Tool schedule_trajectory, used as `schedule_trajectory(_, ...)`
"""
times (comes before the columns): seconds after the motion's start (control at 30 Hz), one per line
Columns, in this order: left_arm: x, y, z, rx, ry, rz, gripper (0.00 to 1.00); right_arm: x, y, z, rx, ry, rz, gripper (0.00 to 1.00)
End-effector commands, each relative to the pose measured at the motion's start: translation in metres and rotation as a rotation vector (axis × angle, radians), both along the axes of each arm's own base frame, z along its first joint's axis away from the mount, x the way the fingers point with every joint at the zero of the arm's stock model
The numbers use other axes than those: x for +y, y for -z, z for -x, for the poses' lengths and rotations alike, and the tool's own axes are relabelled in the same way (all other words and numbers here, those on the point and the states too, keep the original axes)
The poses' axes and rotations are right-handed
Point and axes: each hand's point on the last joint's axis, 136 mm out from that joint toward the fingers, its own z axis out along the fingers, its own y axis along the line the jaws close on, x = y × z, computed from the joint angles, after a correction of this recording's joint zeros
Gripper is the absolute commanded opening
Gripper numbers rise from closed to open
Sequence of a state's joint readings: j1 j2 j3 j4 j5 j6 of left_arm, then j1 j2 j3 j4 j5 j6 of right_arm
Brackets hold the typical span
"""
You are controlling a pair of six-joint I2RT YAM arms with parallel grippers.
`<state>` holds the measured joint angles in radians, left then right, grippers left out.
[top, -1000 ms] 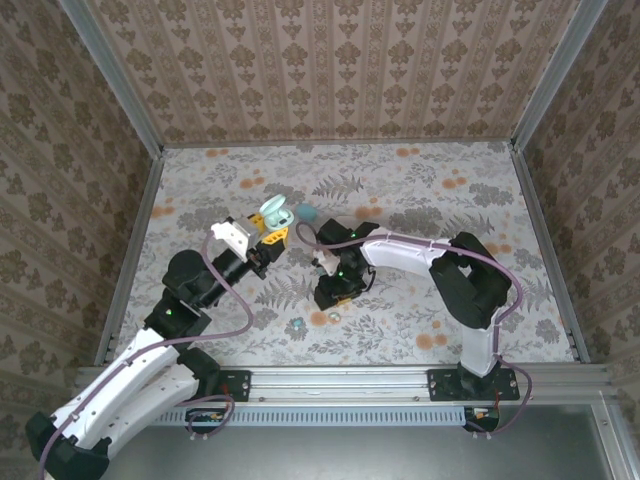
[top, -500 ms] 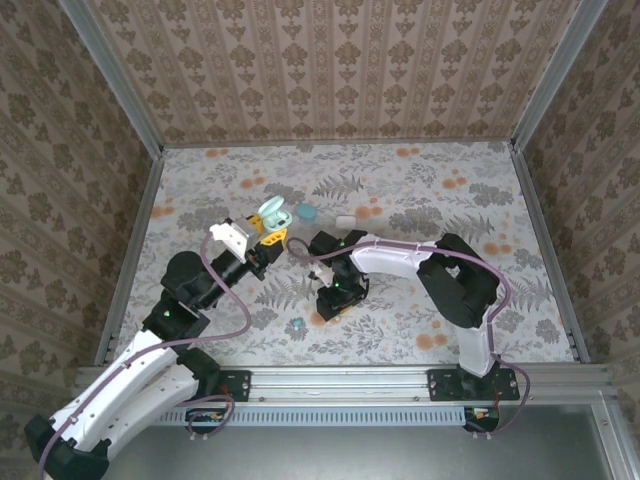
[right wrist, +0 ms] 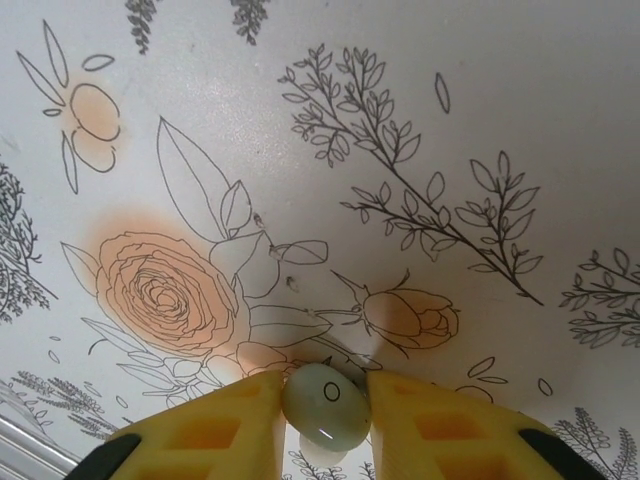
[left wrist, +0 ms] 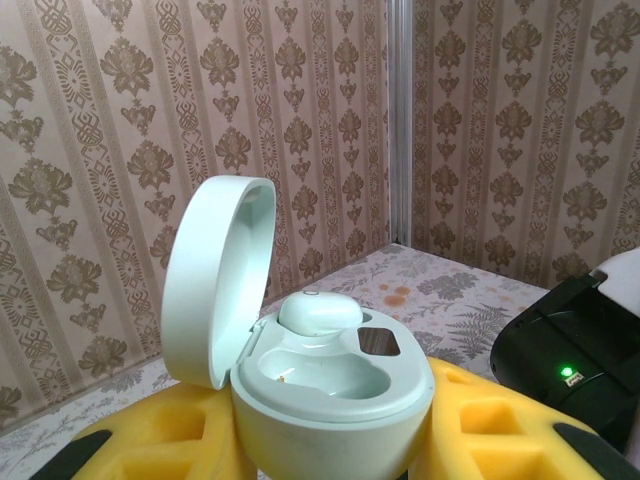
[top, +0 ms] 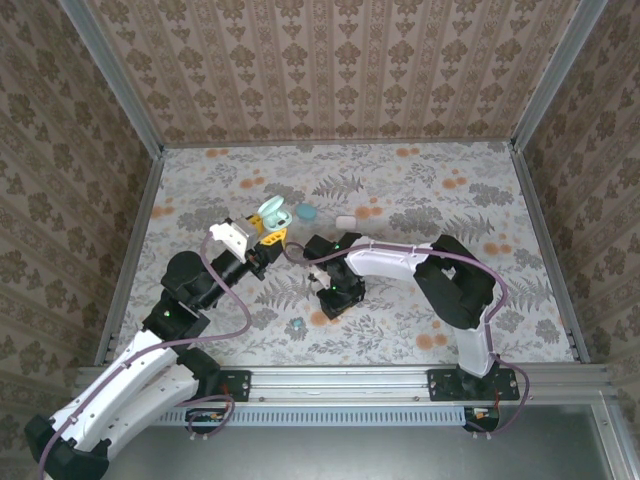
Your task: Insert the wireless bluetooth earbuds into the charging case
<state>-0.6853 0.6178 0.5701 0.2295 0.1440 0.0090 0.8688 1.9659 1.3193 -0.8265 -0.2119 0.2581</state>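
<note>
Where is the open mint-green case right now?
The charging case, lid open, is clamped between the left gripper's yellow fingers. Seen from above, it is left of centre, just left of a small teal object.

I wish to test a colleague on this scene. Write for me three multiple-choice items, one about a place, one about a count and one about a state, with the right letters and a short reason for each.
1. Where is the open charging case?
A. lying by the far wall
B. between the fingers of the left hand
C. under the other arm's elbow

2. How many earbuds sit in that case?
A. none
B. two
C. one

3. In what state is the right hand?
A. closed on a pale earbud down at the table
B. wide open, high in the air
C. closed on a case lid

Answers:
1 B: the left wrist view shows yellow fingers on both sides of the case.
2 C: one seated earbud fills one socket and the other socket is empty.
3 A: the right wrist view shows both yellow fingers against that pale earbud.
</note>
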Motion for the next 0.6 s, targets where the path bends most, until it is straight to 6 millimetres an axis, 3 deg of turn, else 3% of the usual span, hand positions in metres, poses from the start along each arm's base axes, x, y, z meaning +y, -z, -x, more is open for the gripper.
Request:
schedule_trajectory(0.0,0.006,-0.019,0.001,-0.045,-0.018,0.03,0.18,-0.027,-0.001,-0.011,-0.063,0.078,0.082,0.26)
schedule_trajectory(0.2,0.004,-0.018,-0.001,-0.038,-0.014,0.031,0.18,-0.063,-0.013,-0.032,-0.124,0.265,0.048,0.24)
schedule_trajectory(0.43,-0.001,-0.016,-0.004,-0.027,-0.002,0.031,0.18,-0.129,-0.007,-0.047,-0.15,0.531,0.096,0.25)
schedule_trajectory(0.57,-0.004,-0.014,-0.006,-0.019,0.007,0.027,0.18,-0.139,0.001,-0.045,-0.135,0.604,0.089,0.26)
